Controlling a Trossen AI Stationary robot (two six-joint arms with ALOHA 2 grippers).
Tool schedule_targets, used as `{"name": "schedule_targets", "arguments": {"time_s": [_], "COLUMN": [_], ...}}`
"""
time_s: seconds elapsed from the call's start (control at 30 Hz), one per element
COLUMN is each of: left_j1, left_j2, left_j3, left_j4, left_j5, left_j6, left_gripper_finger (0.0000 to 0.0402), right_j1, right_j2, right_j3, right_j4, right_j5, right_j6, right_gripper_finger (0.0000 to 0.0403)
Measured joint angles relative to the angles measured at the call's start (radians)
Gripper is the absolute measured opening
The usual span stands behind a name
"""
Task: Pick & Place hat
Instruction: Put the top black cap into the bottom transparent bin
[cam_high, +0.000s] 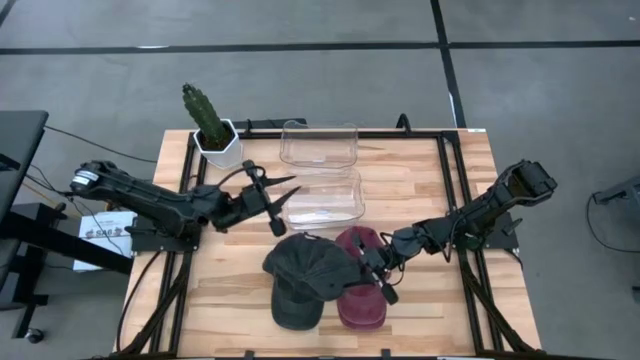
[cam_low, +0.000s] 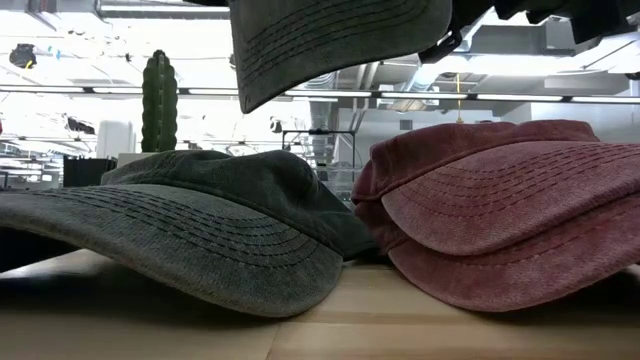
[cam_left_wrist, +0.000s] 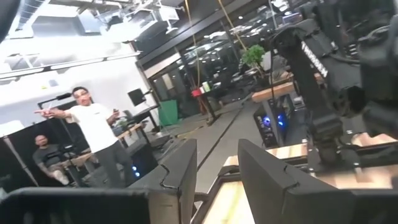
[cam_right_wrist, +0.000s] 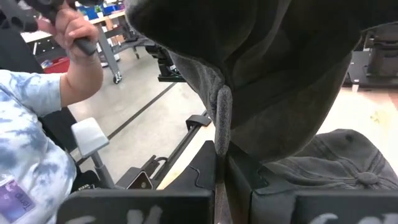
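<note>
dark grey hat (cam_high: 300, 268) is pinched in your right gripper (cam_high: 368, 266) and lifted over the table (cam_high: 420, 190); left gripper (cam_high: 280, 200) is spread, moving by the bins. next: carry, release.

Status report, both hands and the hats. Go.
Right hand shut on dark grey hat, lifted clear. Left hand open, empty, over near clear bin. Second grey hat and maroon hat lie below.
</note>
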Motion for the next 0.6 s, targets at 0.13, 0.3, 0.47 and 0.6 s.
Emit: {"name": "schedule_targets", "arguments": {"time_s": [0.13,0.3,0.47,0.6], "left_j1": [0.005,-0.010,-0.049,-0.109], "left_j2": [0.077,0.144,0.207,0.229], "left_j3": [0.000,0.000,0.000,0.000], "left_j4": [0.099,0.160,0.160,0.159], "left_j5": [0.000,0.000,0.001,0.001], "left_j6": [0.000,-0.002,-0.046,-0.058], "left_gripper_finger": [0.0115,0.0115,0.0115,0.0115], "right_j1": [-0.017,-0.041,-0.075,-0.096], "right_j2": [0.000,0.000,0.000,0.000], "right_j3": [0.000,0.000,0.000,0.000], "right_j4": [-0.002,-0.002,-0.002,-0.002], "right_j5": [0.001,0.000,-0.001,0.000], "right_j6": [0.000,0.000,0.000,0.000], "right_gripper_finger": [0.0003,0.0003,0.0003,0.0003]}}
